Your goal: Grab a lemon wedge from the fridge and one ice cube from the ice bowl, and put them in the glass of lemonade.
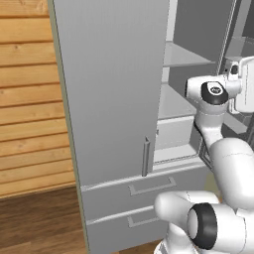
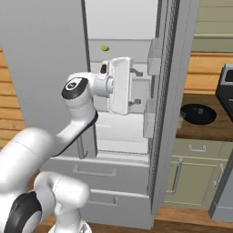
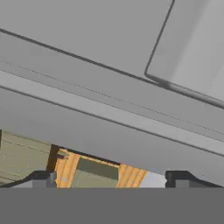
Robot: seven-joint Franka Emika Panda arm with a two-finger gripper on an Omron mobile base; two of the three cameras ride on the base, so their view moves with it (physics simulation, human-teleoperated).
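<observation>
End effector (image 2: 135, 87) spread wide, holding nothing; lemon wedge (image 2: 105, 48) sits above it inside fridge (image 2: 54, 54).

1. A wall of horizontal wooden planks (image 1: 27, 99) fills the left side of the left base view.
2. A dark wooden floor (image 1: 37, 223) runs below that wall.
3. Beige base cabinets (image 2: 195, 170) with bar handles stand under a wooden counter (image 2: 200, 129) at the right of the right base view.
4. A black appliance (image 2: 226, 91) sits at the counter's right edge; what it is cannot be told.
5. A wood-planked wall (image 2: 207, 73) rises behind the counter.
</observation>
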